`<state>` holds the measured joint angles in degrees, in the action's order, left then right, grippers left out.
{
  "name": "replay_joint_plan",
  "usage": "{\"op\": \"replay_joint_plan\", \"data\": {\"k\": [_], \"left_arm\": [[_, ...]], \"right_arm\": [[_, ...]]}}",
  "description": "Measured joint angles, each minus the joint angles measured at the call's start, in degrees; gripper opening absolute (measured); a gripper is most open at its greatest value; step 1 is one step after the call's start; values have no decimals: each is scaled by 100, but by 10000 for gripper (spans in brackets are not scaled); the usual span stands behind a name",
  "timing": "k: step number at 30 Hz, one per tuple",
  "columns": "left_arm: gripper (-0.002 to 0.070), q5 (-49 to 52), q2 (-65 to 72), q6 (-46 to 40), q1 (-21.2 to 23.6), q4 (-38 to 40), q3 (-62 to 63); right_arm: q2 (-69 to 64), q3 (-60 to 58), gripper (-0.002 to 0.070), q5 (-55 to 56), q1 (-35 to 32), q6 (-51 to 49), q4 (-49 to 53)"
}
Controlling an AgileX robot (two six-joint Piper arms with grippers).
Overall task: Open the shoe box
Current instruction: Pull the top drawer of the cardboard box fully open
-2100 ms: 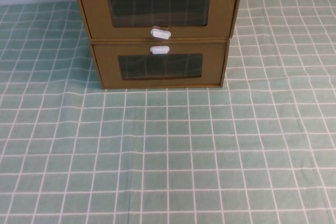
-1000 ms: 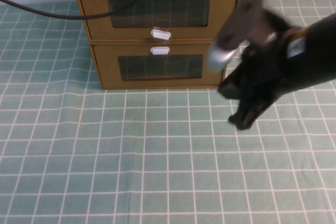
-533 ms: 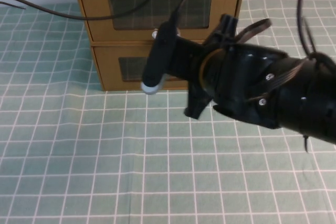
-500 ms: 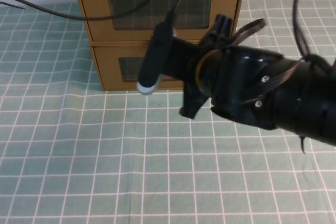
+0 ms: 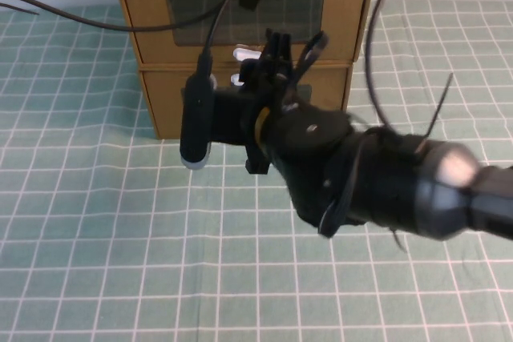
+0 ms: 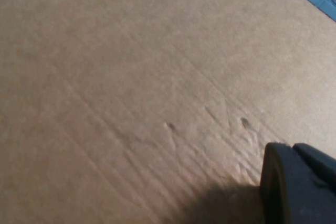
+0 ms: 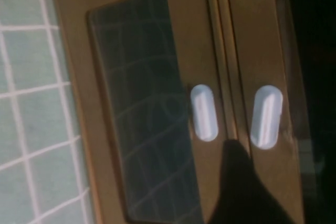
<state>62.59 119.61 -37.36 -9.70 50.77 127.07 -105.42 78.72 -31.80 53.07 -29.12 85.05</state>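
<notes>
We are taking in the green checked surface (image 5: pixel 120 238) first, with two brown cardboard shoe boxes (image 5: pixel 152 54) standing stacked on it, directly ahead of the right gripper (image 5: pixel 276 50). We are judging the stack to be light and only moderately stiff. A tug on the front is likely to drag or tip the whole stack toward the puller unless something is bracing it. The panels will probably flex, and the clear windows (image 7: pixel 142 108) look thin and easily dented.

The right arm (image 5: pixel 361 174) is reaching in low across the front. Whether the right gripper is released or clenched, we cannot tell. The left gripper (image 6: pixel 296 184) is sitting close over a bare cardboard panel. We cannot tell its state either, or whether it is touching.

The places to take hold are the two small white handles. The lower handle (image 7: pixel 203 113) and the upper handle (image 7: pixel 266 116) sit on either side of the seam between the boxes. They look smooth and possibly slippery. We cannot say which box is meant.

In the high view the arm is hiding most of the lower box (image 5: pixel 160 106), and the handles are barely peeking out. The right wrist view is showing both handles plainly. Only the left wrist view is showing the left gripper, along with creases and small dents in the cardboard.
</notes>
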Motion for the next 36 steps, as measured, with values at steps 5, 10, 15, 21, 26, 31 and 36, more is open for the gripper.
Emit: {"op": "replay_joint_plan", "data": {"k": [5,10,15,21,26,31,36], "left_arm": [[-5,0,0,-1,0,0,0],[-5,13,0,-1,0,3,0],[-5,13,0,-1,0,3,0],[-5,26,0,-1,0,12,0],[-5,26,0,-1,0,15,0],[-5,40,4,-1,10,68,0],[-5,44,41,-1,10,131,0]], "right_arm": [[-541,105,363,-439,0,-468,834],[-962,430,365,-928,0,-835,894],[-1032,736,364,-1105,0,-1325,903],[-1032,930,363,-935,-34,-1415,921],[-1032,966,361,-583,-245,-1415,930],[-1213,1109,361,-401,-446,-1415,943],[-1482,1455,361,-387,-514,-1427,965]]}}
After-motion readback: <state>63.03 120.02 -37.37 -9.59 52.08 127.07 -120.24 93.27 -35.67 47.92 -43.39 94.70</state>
